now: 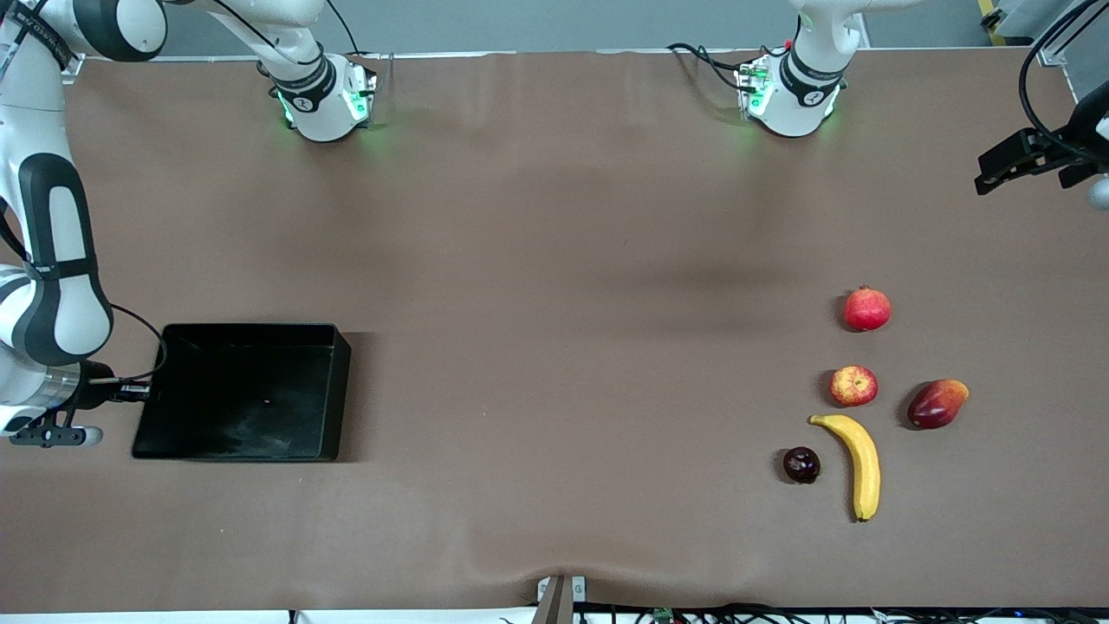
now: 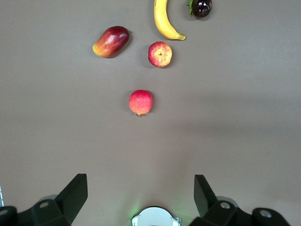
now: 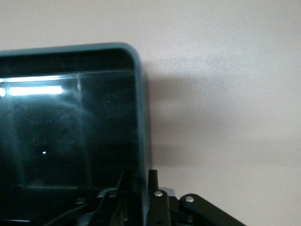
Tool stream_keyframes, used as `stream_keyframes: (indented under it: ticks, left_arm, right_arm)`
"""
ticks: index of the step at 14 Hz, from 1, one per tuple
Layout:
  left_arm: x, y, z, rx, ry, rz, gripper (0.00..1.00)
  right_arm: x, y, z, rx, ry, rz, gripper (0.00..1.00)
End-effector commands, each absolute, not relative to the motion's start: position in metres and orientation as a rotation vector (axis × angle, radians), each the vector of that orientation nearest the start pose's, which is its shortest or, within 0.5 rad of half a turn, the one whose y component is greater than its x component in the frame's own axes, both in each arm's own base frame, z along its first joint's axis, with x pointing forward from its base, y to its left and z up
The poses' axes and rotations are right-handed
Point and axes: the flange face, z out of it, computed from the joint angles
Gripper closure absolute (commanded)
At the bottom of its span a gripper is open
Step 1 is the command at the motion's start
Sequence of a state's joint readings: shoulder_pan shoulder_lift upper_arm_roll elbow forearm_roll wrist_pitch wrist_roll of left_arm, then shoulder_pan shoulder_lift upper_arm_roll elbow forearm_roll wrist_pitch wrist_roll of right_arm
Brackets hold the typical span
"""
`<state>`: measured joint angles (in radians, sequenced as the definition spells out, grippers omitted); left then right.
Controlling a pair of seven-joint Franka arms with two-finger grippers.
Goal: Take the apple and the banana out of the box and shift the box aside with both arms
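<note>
The black box (image 1: pixel 247 392) lies empty at the right arm's end of the table. My right gripper (image 1: pixel 137 392) is low at the box's end wall. In the right wrist view the gripper (image 3: pixel 139 175) straddles the box (image 3: pixel 70 141) wall, jaws slightly open, one finger inside and one outside. The yellow banana (image 1: pixel 860 464) and the red-yellow apple (image 1: pixel 853 386) lie on the table toward the left arm's end. My left gripper (image 1: pixel 1009 165) hangs open and empty, high over that end. The left wrist view shows that gripper (image 2: pixel 140 182), the banana (image 2: pixel 163 21) and the apple (image 2: pixel 160 54).
Beside the task fruits lie a red pomegranate (image 1: pixel 867 309), farther from the front camera, a dark plum (image 1: pixel 801 464) next to the banana, and a red-yellow mango-shaped fruit (image 1: pixel 937 403). Brown table cloth stretches between the box and the fruits.
</note>
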<state>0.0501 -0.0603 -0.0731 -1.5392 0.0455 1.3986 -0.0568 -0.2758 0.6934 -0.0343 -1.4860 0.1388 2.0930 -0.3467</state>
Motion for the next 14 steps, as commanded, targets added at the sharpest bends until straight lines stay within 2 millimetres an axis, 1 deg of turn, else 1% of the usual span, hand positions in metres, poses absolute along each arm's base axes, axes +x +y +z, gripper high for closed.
stream_keyframes:
  ticks: [1, 3, 5, 6, 8, 10, 11, 14]
  left_arm:
    - [0.504, -0.013, 0.664, -3.102, -0.101, 0.095, 0.00]
    - [0.501, -0.023, 0.663, -3.092, -0.177, 0.128, 0.00]
    - [0.501, -0.025, 0.664, -3.092, -0.164, 0.123, 0.00]
    - [0.500, -0.023, 0.665, -3.093, -0.159, 0.123, 0.00]
    - [0.502, -0.020, 0.663, -3.095, -0.143, 0.129, 0.00]
    - [0.503, -0.022, 0.663, -3.095, -0.135, 0.124, 0.00]
    - [0.503, -0.023, 0.662, -3.095, -0.130, 0.126, 0.00]
    - [0.502, -0.026, 0.662, -3.094, -0.123, 0.128, 0.00]
  right_arm:
    - [0.676, -0.204, 0.266, -2.999, 0.029, 0.073, 0.00]
    - [0.679, -0.197, 0.273, -3.000, 0.013, 0.068, 0.00]
    - [0.682, -0.184, 0.292, -3.000, -0.018, 0.062, 0.00]
    - [0.685, -0.172, 0.306, -3.002, -0.046, 0.046, 0.00]
    - [0.691, -0.134, 0.337, -3.020, -0.118, 0.026, 0.00]
    - [0.692, -0.103, 0.365, -3.048, -0.096, 0.022, 0.00]
    - [0.691, -0.083, 0.377, -3.062, -0.101, 0.026, 0.00]
    - [0.679, -0.030, 0.426, -3.061, -0.054, 0.057, 0.00]
